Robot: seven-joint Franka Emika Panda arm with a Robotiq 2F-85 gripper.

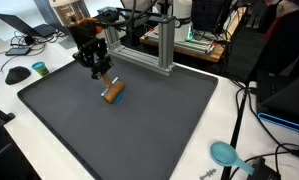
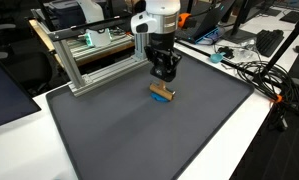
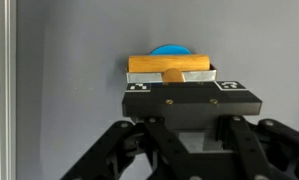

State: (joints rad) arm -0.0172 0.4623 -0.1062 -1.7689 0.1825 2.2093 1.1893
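The white counter (image 1: 3, 95) carries a dark mat (image 1: 139, 130) that covers most of it and spreads out on every side beneath the claw. Behind the claw, along the mat's far edge, stands an aluminium frame (image 2: 89, 65). The arm comes down from above, with the claw (image 1: 101, 76) pointing at the mat.

Directly under the claw tips is a small wooden roller with a handle – over a blue disc, near the frame side. In an exterior view its lower edge looks blue (image 2: 162, 94). In the wrist view the wooden roller (image 3: 169, 66) sits just ahead of the claw (image 3: 184, 92), with a blue disc (image 3: 172, 48) peeking out behind it.

Whether the fingers are apart or together, I cannot tell, but they hold the roller by its handle.

Well away from the claw, near the counter's edge, lies a teal round-headed tool (image 1: 224, 153).
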